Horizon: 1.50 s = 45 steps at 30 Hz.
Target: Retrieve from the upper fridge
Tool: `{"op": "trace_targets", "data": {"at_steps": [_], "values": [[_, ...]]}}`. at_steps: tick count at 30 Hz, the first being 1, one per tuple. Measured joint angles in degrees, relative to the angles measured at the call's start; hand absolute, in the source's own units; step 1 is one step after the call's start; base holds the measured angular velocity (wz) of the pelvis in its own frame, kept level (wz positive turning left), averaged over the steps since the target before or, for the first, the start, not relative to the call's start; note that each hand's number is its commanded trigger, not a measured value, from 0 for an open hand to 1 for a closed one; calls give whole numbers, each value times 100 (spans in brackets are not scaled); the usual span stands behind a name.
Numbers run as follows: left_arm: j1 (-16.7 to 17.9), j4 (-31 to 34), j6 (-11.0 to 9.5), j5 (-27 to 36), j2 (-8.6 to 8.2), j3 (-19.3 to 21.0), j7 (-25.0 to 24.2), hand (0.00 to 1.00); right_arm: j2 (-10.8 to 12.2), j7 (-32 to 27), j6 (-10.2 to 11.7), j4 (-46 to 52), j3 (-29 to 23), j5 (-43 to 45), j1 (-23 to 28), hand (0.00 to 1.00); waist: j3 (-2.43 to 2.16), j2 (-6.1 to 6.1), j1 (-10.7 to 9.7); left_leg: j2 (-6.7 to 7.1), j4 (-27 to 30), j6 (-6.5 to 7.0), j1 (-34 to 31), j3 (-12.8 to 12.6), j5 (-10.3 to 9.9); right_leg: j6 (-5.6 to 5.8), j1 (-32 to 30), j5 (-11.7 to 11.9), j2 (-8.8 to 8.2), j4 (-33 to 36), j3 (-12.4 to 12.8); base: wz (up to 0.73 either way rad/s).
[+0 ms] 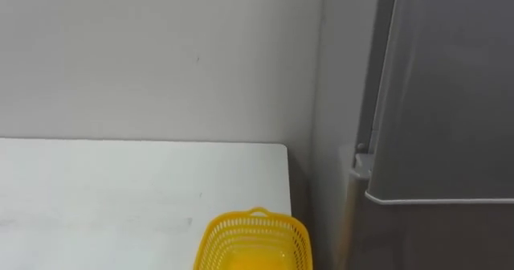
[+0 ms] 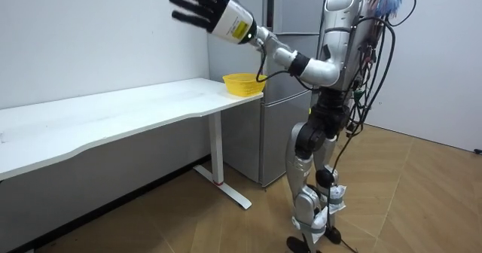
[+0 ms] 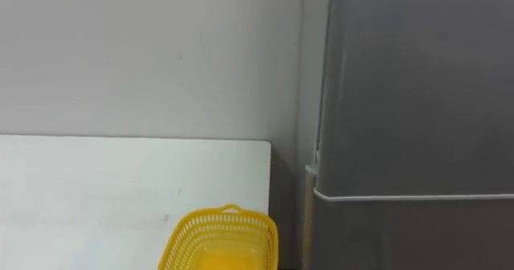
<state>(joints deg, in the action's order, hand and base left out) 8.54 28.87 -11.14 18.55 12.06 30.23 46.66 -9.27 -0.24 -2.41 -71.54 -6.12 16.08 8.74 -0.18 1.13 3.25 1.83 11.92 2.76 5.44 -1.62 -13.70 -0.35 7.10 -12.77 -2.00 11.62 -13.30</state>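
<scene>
The grey fridge (image 1: 450, 85) stands to the right of the table with both doors shut; a seam parts its upper door (image 3: 409, 77) from the lower one. In the room view I stand in front of the fridge (image 2: 290, 16). My left arm is raised high over the table's end, and my left hand (image 2: 199, 8) is open with its dark fingers spread, holding nothing. A yellow plastic basket (image 1: 253, 242) sits at the table's right end, close to the fridge.
The long white table (image 1: 120, 182) runs along the pale wall to my left, and its right edge stops a narrow gap short of the fridge. Wooden floor (image 2: 422, 200) spreads behind me in the room view.
</scene>
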Motion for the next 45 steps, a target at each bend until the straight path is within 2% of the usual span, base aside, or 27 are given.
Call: {"op": "trace_targets", "data": {"at_steps": [4, 7, 10, 11, 12, 14, 18, 20, 26, 30, 32, 37, 42, 45], "values": [[-80, 212, -9, 0, 16, -272, -695, 0, -3, 87, -2, -80, 5, 60, 50, 0, 30, 45, -201, 2, 87, 0, -82, 36, 0, -4, -30, -6, 0, -5, -19, 7], [-366, 293, -8, -4, 18, -488, -1172, 0, -8, 229, -5, -197, -33, 129, 22, 0, 37, 53, -318, 0, 89, -1, -111, 47, 0, -9, -43, -12, 0, -12, -32, 0], [-659, 408, 26, 5, 61, -720, -1765, 0, -17, 302, -14, -229, -34, 151, 13, 0, 16, 68, -446, -2, 159, -1, -205, 48, 1, -11, -74, -11, 1, -9, -41, 1], [-801, 468, 54, 5, 105, -832, -2005, 0, -17, 300, -11, -232, -36, 168, 8, 0, 41, 77, -489, -2, 166, -1, -225, 43, 1, -12, -107, -10, 0, -4, -25, 0], [-862, 503, 77, 4, 129, -893, -2123, 0, -15, 301, -14, -242, -36, 190, 22, 0, 44, 76, -504, -2, 165, -1, -237, 43, 2, -14, -117, -9, -1, -4, -26, -4], [-1014, 630, 166, 8, 212, -1096, -2623, 0, -16, 300, -20, -242, -41, 277, 30, 0, 41, 83, -538, -7, 165, -1, -248, 4, 2, -14, -137, -9, -2, -4, 18, -8], [-1182, 705, 350, 110, 236, -1333, -3268, 0, -16, 301, -91, -223, -42, 319, 25, 0, 31, 98, -613, -13, 161, -1, -263, -73, 2, -13, -163, -9, -5, -4, 56, -6], [-1272, 707, 490, 135, 234, -1579, -3708, 0, -15, 300, -139, -224, -17, 394, 20, 0, 29, 100, -630, -13, 158, -1, -261, -79, 2, -13, -165, -10, -8, 0, 60, 0], [-1291, 704, 739, 208, 231, -2041, -4669, 0, -19, 296, -140, -217, 26, 482, -11, 0, 44, 69, -680, -20, 167, -1, -276, -96, 3, -13, -224, -10, -4, 4, 84, 0], [-1292, 704, 928, 215, 232, -2254, -5070, 0, -51, 429, -207, -222, 32, 499, -74, 0, 24, 101, -747, -27, 162, -1, -283, -144, 3, -14, -305, -11, 4, 15, 185, -8], [-1293, 703, 1071, 236, 234, -2484, -5345, 0, -68, 470, -260, -212, 33, 476, -153, 0, 11, 120, -809, -28, 165, 0, -284, -158, 4, -14, -291, -9, 7, 29, 216, -9], [-1352, 701, 1314, 458, 246, -2659, -5767, 0, -130, 475, -275, -228, 33, 475, -221, 0, 11, 173, -943, -38, 169, 0, -273, -228, 4, -16, -302, 4, 6, 44, 241, -3], [-1470, 692, 1389, 691, 249, -2726, -6035, 0, -154, 476, -391, -233, 38, 466, -244, 0, 18, 208, -981, -57, 165, -1, -231, -288, 4, -24, -278, 9, 15, 28, 247, -2], [-1555, 619, 1447, 884, 262, -2738, -6108, 0, -157, 473, -394, -259, 52, 415, -253, 0, 45, 218, -993, -58, 154, -1, -162, -304, 4, -24, -216, 7, 15, 7, 258, 0]]}}
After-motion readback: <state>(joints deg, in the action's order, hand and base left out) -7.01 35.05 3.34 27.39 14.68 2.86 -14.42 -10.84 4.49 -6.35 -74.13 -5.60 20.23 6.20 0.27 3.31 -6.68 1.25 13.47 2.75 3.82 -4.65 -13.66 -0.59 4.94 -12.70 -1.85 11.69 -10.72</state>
